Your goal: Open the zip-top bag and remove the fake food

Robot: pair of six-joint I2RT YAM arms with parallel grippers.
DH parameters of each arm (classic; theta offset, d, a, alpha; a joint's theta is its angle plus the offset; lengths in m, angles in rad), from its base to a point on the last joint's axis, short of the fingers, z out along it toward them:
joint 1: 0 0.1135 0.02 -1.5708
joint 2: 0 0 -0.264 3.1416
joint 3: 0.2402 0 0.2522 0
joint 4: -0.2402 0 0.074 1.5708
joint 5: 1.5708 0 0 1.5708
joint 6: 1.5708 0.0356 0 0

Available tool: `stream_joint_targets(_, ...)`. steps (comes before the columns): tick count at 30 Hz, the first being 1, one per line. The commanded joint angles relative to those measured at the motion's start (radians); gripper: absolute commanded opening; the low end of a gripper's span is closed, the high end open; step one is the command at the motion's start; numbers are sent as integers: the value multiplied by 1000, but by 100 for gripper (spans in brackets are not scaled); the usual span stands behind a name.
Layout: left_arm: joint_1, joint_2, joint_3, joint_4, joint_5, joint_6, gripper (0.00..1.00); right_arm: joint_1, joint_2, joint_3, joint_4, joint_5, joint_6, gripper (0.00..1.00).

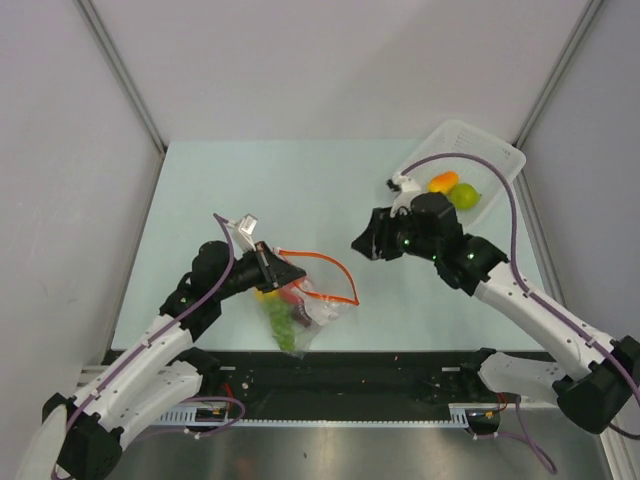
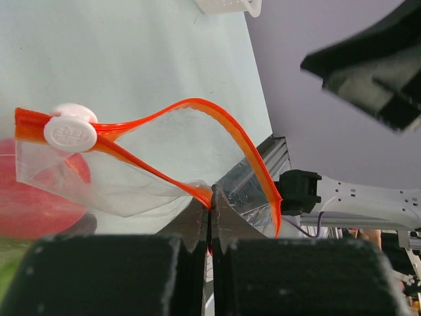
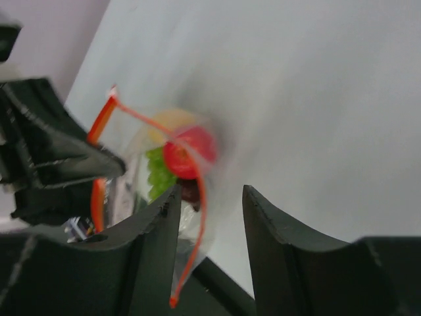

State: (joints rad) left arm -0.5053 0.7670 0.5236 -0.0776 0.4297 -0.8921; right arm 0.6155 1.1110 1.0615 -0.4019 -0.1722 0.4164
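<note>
The clear zip-top bag (image 1: 318, 312) lies at the table's near middle, its orange-red zip strip (image 1: 335, 270) gaping in a loop. Inside are a red apple (image 1: 291, 297), green grapes (image 1: 281, 325) and a yellow fruit (image 1: 265, 295). My left gripper (image 1: 285, 272) is shut on the near lip of the strip (image 2: 197, 105), pinched at the fingertips (image 2: 212, 197); a white slider (image 2: 69, 131) and the apple (image 2: 33, 197) show to the left. My right gripper (image 1: 362, 243) is open and empty, apart to the right of the bag. In the right wrist view the gripper (image 3: 210, 197) faces the bag (image 3: 177, 164), apple (image 3: 191, 151) and grapes (image 3: 156, 174).
A white mesh basket (image 1: 495, 160) stands at the back right with an orange-yellow fruit (image 1: 443, 181) and a green round fruit (image 1: 464, 195) in it. Grey walls close the table on the left, back and right. The black rail (image 1: 340, 385) runs along the near edge.
</note>
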Motion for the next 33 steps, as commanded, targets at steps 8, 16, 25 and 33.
stream_joint_targets(8,5,-25,10,-2,1,-16,0,389,166,18,129,86,48,25)
stream_joint_targets(16,7,-15,42,-19,18,8,0,403,265,14,169,89,33,19)
stream_joint_targets(25,4,6,38,6,27,-1,0,402,357,-8,248,50,47,22)
stream_joint_targets(33,4,6,19,2,11,2,0,405,417,-46,337,22,99,24)
